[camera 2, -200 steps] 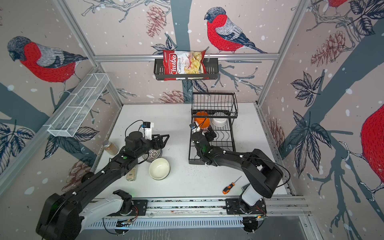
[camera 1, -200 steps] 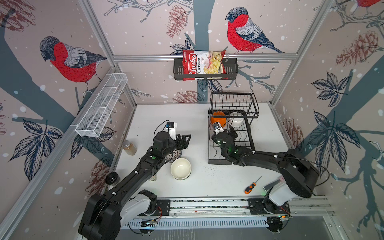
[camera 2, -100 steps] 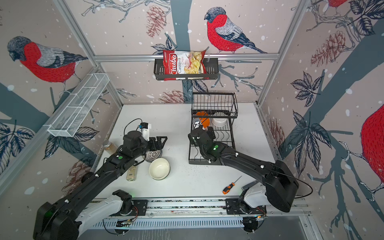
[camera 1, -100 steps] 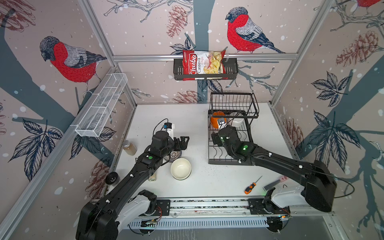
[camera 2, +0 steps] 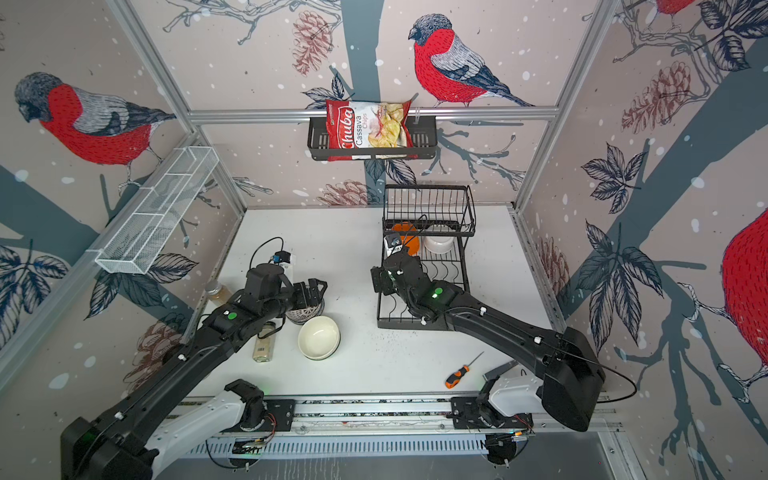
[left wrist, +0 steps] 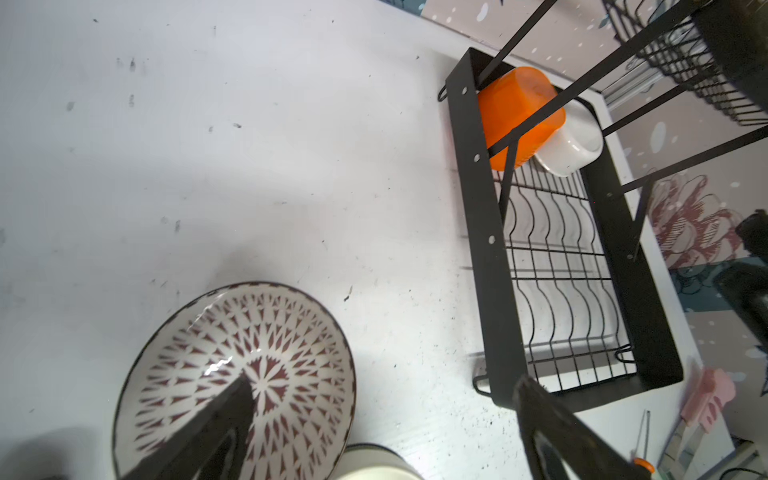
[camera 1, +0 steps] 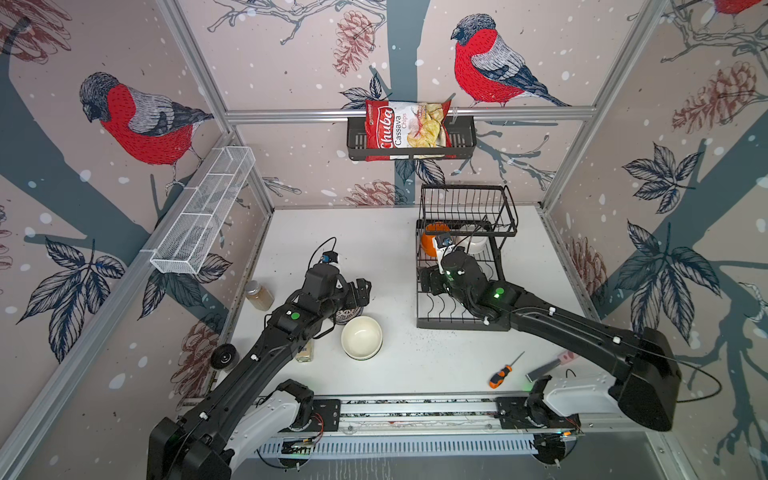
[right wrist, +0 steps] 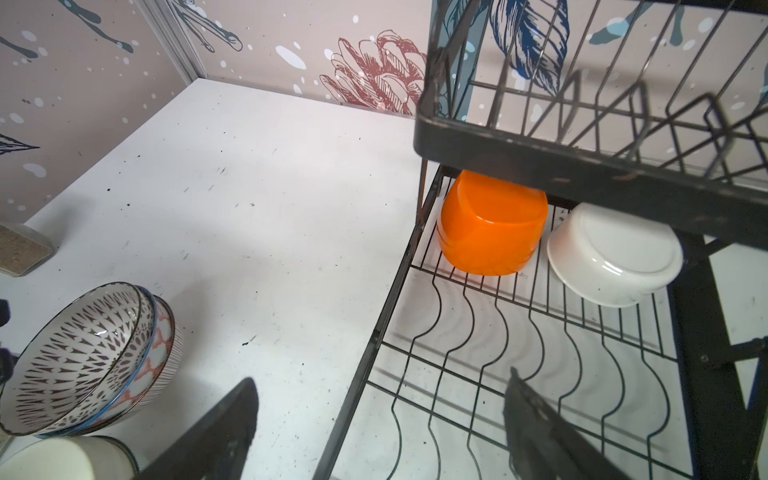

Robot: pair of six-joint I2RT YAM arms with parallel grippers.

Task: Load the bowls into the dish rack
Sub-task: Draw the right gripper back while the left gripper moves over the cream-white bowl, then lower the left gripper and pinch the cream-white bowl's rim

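While left gripper hangs over stack of patterned bowls on table, jaws wide apart, gripping nothing, cream bowl sits just beside stack, rim up. Right gripper next, above left rim of dish rack, jaws apart too, empty. Inside rack, back of lower tier under upper basket: orange bowl, then white bowl side by side, bottoms showing

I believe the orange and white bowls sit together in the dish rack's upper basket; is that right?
Not quite: the orange bowl and white bowl sit together on the lower tier of the dish rack, as the right wrist view shows.
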